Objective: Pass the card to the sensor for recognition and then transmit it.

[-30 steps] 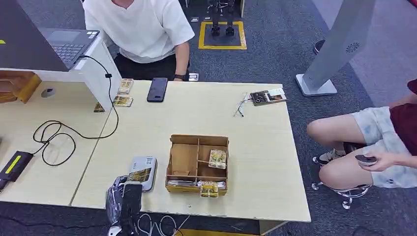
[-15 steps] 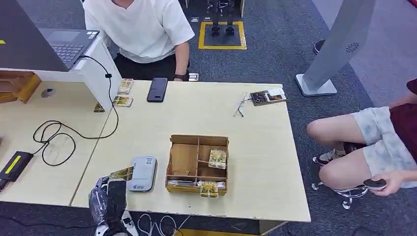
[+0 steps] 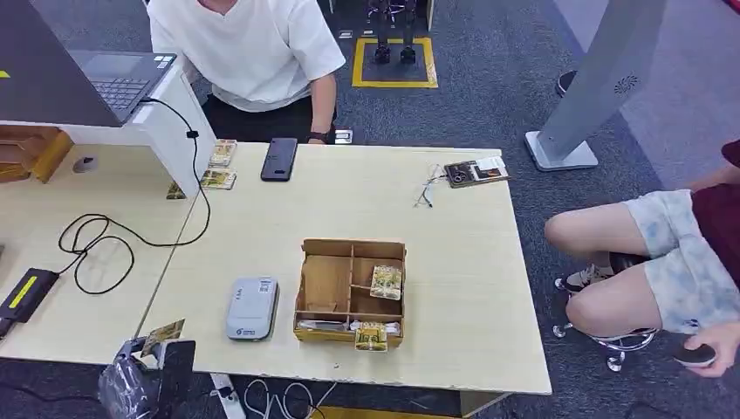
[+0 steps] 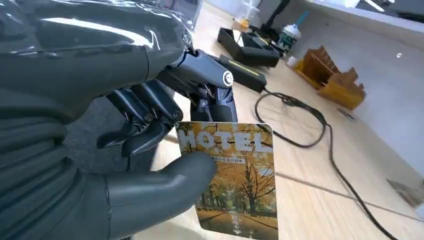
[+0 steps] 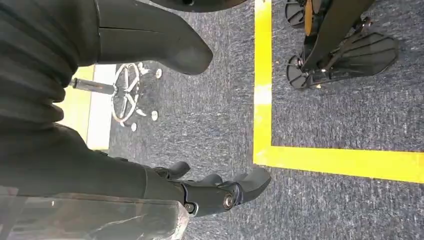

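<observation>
Right now the left hand hangs off the near edge of the table, thumb and fingers pinching the card by one side so its printed face stands clear. The card sits well to the near left of the grey sensor, away from the box. The right hand hangs low over the carpet, fingers loosely curled, holding nothing. Just right of the sensor stands the wooden box with cards in its compartments. Beyond the sensor lies bare tabletop, open room for a reach toward the person at the far edge, which I take as the likely handover path.
</observation>
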`<action>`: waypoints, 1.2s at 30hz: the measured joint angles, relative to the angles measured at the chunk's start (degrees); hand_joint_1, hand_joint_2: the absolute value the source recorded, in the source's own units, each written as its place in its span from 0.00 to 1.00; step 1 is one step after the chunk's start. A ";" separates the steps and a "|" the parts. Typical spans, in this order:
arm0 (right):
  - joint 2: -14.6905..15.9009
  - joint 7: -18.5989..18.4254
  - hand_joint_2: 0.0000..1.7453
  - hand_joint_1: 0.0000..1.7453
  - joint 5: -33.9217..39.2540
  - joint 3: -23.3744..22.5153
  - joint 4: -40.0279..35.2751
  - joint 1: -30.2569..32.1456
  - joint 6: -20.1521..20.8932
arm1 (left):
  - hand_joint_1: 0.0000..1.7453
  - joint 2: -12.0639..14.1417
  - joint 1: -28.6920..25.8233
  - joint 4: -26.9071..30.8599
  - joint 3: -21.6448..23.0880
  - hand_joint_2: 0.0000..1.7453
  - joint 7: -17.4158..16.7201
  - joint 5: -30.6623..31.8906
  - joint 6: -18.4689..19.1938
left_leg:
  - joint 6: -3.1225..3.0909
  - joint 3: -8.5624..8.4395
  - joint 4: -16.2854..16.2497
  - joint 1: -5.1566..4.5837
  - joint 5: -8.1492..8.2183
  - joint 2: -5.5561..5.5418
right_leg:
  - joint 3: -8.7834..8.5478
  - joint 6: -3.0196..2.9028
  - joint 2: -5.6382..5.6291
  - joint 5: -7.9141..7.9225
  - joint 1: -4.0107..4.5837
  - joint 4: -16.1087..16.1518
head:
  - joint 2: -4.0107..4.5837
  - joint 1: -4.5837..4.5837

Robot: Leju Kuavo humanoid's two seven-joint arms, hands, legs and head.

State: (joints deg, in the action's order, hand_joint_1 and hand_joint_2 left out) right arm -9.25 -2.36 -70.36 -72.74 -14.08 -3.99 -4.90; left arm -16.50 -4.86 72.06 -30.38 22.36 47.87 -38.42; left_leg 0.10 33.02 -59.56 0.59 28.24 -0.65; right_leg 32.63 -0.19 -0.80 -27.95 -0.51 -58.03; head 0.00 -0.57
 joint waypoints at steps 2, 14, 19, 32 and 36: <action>0.04 0.00 1.00 0.00 0.00 0.00 0.00 0.00 -0.02 | 1.00 -0.11 -0.11 0.17 -1.61 1.00 0.13 0.07 -0.02 | 0.00 0.00 0.00 0.00 0.00 0.00 | -0.01 0.00 0.00 0.00 0.00 0.00 | 0.00 0.02; 0.24 0.22 1.00 0.00 -0.09 0.00 -0.02 -0.02 -0.35 | 1.00 -0.35 -1.43 9.65 -4.72 1.00 3.98 -4.50 0.00 | 0.00 0.01 0.00 0.01 0.00 -0.01 | 0.00 0.00 0.01 0.00 0.00 0.00 | 0.00 0.00; 0.24 0.22 1.00 0.00 -0.31 0.02 -0.02 -0.05 -0.35 | 1.00 -0.46 -2.09 16.70 -1.11 1.00 3.67 -4.09 0.00 | 0.00 0.02 0.00 0.00 0.00 -0.02 | -0.01 0.00 0.04 0.00 0.01 0.00 | 0.00 0.00; 0.24 0.00 1.00 0.00 -1.51 1.31 -0.02 -0.47 0.26 | 1.00 -0.09 -1.54 23.10 16.47 1.00 2.40 1.33 0.00 | 0.00 -0.03 -0.02 -0.01 0.00 -0.02 | 0.00 -0.01 0.02 0.02 0.00 0.01 | 0.00 0.02; 0.24 -0.02 1.00 0.00 -2.27 1.68 -0.02 -0.65 0.24 | 1.00 0.11 -0.91 21.33 18.93 1.00 1.92 2.78 0.00 | 0.00 -0.05 -0.02 -0.01 0.00 0.01 | 0.01 -0.01 -0.04 0.02 0.00 0.01 | 0.00 0.00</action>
State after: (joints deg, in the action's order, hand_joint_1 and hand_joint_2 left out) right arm -9.01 -2.38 -72.63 -71.06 -14.10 -4.64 -4.66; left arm -16.39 -5.76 93.40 -11.45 24.28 50.64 -38.42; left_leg 0.10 32.97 -59.57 0.58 28.24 -0.64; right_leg 32.64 -0.20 -0.84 -27.93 -0.51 -58.02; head 0.00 -0.57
